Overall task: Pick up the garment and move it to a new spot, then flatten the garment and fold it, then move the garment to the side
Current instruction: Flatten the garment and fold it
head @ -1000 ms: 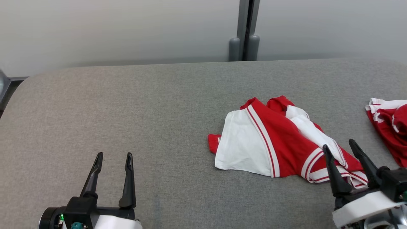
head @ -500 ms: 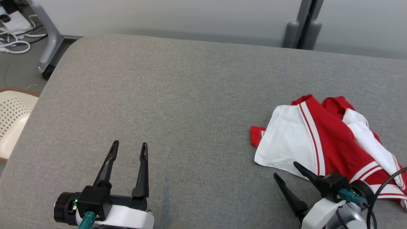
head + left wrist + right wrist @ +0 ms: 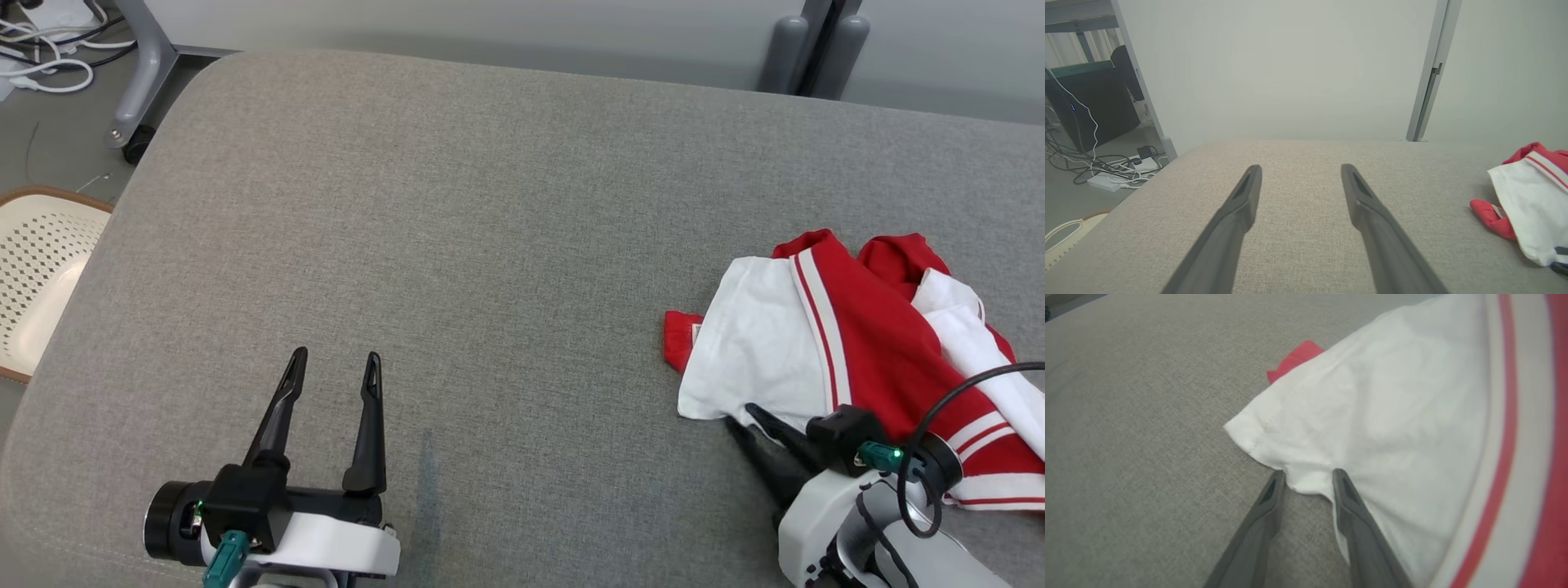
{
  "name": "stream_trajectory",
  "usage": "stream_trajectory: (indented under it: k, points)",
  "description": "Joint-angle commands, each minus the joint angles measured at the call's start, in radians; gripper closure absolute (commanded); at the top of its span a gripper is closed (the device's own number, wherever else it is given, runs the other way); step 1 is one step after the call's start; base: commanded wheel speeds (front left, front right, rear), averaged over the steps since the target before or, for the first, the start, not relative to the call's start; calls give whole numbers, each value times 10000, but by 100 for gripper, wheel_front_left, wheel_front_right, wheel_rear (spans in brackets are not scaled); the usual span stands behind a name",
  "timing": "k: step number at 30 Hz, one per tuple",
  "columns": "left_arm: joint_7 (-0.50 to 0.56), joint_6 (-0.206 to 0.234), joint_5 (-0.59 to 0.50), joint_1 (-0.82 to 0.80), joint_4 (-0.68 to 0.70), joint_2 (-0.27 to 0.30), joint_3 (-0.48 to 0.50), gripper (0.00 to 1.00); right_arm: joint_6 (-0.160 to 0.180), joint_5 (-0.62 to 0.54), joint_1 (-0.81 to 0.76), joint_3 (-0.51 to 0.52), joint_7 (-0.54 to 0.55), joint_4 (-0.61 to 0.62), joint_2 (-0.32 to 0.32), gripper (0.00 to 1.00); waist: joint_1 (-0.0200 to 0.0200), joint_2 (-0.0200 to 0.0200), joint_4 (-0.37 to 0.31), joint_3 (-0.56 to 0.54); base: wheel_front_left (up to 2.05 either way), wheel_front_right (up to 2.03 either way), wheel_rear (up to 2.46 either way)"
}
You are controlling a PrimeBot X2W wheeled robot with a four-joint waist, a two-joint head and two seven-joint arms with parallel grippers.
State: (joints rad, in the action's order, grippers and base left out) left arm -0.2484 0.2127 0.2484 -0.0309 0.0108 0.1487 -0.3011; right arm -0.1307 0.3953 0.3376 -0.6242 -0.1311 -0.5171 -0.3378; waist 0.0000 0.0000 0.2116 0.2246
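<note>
Up against the garment (image 3: pixel 873 343), the right end effector (image 3: pixel 739 414) has arrived.

Worktop (image 3: pixel 490 245): grey woven fabric, with a rounded corner at the upper left of the head view.
Basket: cream, perforated, brown-rimmed, at the left edge (beside the worktop).
Cables and power strip (image 3: pixel 1106 181): on the floor, left of the left wrist view.
Frame leg (image 3: pixel 147 82): grey, ending in a caster.
Post (image 3: pixel 816 41): grey upright, upper right, against the pale wall.
</note>
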Motion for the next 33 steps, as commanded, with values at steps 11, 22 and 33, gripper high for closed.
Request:
stream_trajectory:
  k: [11, 22, 33]
  points:
    - [-141, 89, 85, -108, -28, 67, 265, 0, -2, 48, 511, 354, -879, 1530, -178, 100, 0, 0, -556, -155, 0, 0, 0]
    - [-157, 100, 58, -51, 85, 230, 432, 0, -2, -874, -815, 3943, -526, 5315, -4, 100, 0, 0, -1481, -272, 0, 0, 0]
    - [-131, 147, 80, -134, 183, 381, 442, 0, -2, -1263, -4122, 7022, 441, 6284, 1339, 100, 0, 0, -1890, -81, 0, 0, 0]
